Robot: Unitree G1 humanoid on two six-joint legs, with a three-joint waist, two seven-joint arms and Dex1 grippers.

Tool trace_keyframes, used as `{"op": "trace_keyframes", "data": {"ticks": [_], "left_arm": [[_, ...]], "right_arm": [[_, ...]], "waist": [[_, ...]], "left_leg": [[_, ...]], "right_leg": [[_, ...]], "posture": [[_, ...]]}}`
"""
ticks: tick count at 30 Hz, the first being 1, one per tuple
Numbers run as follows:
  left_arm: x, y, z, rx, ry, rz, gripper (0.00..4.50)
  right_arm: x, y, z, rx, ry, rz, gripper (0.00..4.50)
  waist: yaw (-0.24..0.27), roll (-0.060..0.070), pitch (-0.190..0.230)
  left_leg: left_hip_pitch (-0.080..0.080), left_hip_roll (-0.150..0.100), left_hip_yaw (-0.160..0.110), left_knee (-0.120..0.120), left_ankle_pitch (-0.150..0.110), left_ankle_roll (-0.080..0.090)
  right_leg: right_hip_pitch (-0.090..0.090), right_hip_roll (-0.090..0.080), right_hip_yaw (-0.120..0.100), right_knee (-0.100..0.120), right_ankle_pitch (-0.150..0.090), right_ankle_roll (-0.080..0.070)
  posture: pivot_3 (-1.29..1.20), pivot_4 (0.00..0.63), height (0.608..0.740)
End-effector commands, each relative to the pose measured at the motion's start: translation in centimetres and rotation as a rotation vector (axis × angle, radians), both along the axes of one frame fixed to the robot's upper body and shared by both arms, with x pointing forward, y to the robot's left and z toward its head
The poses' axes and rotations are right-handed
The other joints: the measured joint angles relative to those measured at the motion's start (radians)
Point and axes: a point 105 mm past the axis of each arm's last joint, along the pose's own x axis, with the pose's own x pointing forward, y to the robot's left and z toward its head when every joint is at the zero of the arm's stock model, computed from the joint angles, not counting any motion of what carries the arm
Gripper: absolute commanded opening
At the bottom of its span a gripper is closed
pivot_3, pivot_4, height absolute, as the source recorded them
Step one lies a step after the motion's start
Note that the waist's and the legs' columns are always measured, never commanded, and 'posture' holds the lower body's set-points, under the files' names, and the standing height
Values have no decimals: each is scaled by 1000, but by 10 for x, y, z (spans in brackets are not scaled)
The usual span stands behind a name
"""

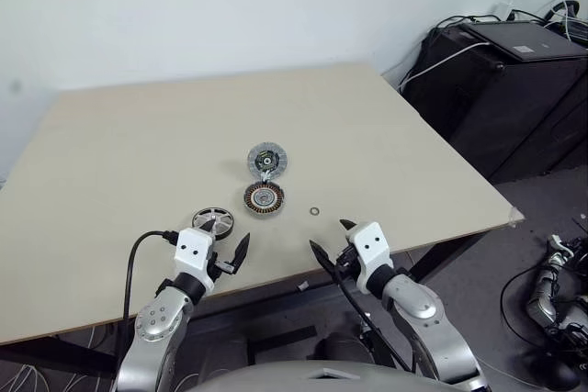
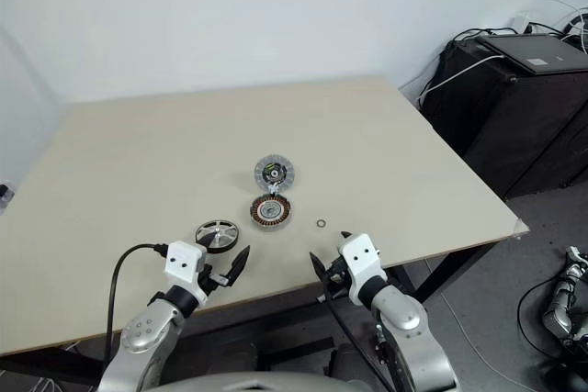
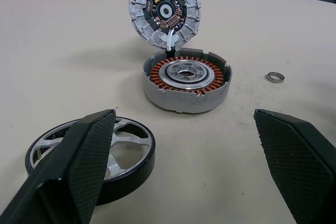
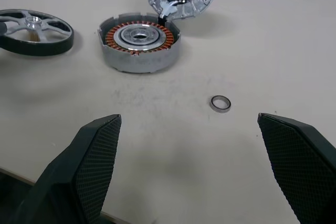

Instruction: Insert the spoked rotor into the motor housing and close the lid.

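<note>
Two grippers hang over the near edge of the tabletop (image 1: pixel 110 135), and we see both standing wide with nothing between their fingers. Just ahead of our left gripper (image 1: pixel 227 247), nearly under its left finger, lies the spoked rotor (image 3: pixel 92 158), flat on the tabletop with its dark rim and silver spokes facing up; in the left wrist view that finger overlaps it, but we cannot tell whether it touches. Ahead of the left gripper and a little to its right sits the motor housing (image 3: pixel 187 80), open side up, the ring of copper windings showing around a silver centre. The lid (image 3: pixel 165 10) stands tilted up at the housing's far rim, touching it, its silver inner face with a dark circuit board in the centre turned toward us. Our right gripper (image 1: pixel 331 238) hovers apart from all the parts, over bare tabletop near the edge. A small metal washer ring (image 4: pixel 220 103) lies just ahead of it, between its two fingers' lines, and the housing sits farther ahead and to its left.
</note>
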Motion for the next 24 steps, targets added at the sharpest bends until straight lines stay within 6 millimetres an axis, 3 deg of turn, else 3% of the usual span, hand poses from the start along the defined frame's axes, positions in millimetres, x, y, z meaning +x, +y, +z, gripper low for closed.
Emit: {"op": "trace_keyframes", "data": {"ticks": [1,15,24], "left_arm": [[3,-3,8,4,-41,-11,4458],[3,-2,7,9,-39,-8,4458],[5,-4,8,9,-42,-19,4458]], "right_arm": [[5,-2,10,10,-52,-6,4459],[9,-6,5,5,-16,-63,4459],[57,-6,-5,-60,7,-127,4459]], "waist": [[0,0,0],[0,0,0],[-1,0,0]], "left_leg": [[0,0,0,0,0,0],[0,0,0,0,0,0],[0,0,1,0,0,0]], "right_leg": [[0,0,0,0,0,0],[0,0,0,0,0,0],[0,0,0,0,0,0]], "posture": [[0,0,740],[0,0,740],[0,0,740]]}}
